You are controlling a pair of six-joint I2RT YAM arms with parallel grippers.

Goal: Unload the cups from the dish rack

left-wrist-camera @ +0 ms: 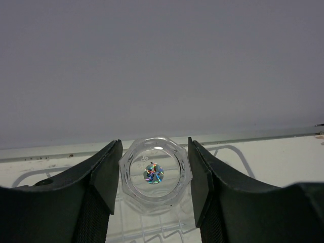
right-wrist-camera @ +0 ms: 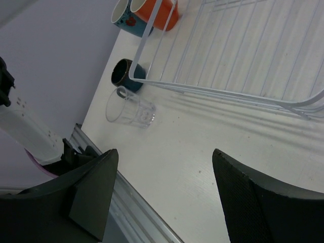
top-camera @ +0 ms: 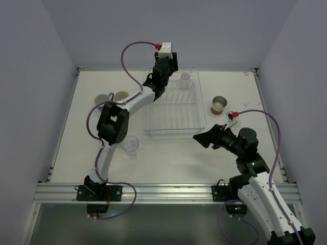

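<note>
The dish rack point(top-camera: 173, 109) of clear wire stands mid-table; it also shows in the right wrist view point(right-wrist-camera: 228, 55). My left gripper point(top-camera: 171, 65) is at the rack's far end. In the left wrist view it point(left-wrist-camera: 154, 178) is shut on a clear tumbler point(left-wrist-camera: 156, 172) whose base faces the camera, and no gap shows at either finger. Another clear tumbler point(top-camera: 185, 78) stands in the rack. A clear tumbler point(top-camera: 131, 144) point(right-wrist-camera: 130, 111) is on the table. My right gripper point(top-camera: 198, 139) point(right-wrist-camera: 164, 195) is open and empty over the bare table near the rack's front edge.
An orange mug point(right-wrist-camera: 157, 12), a patterned blue mug point(right-wrist-camera: 124, 17) and a dark blue mug point(right-wrist-camera: 126, 76) stand left of the rack; mugs point(top-camera: 102, 100) also show from above. A brown cup point(top-camera: 219, 105) stands right of the rack. A metal rail point(top-camera: 163, 193) edges the table front.
</note>
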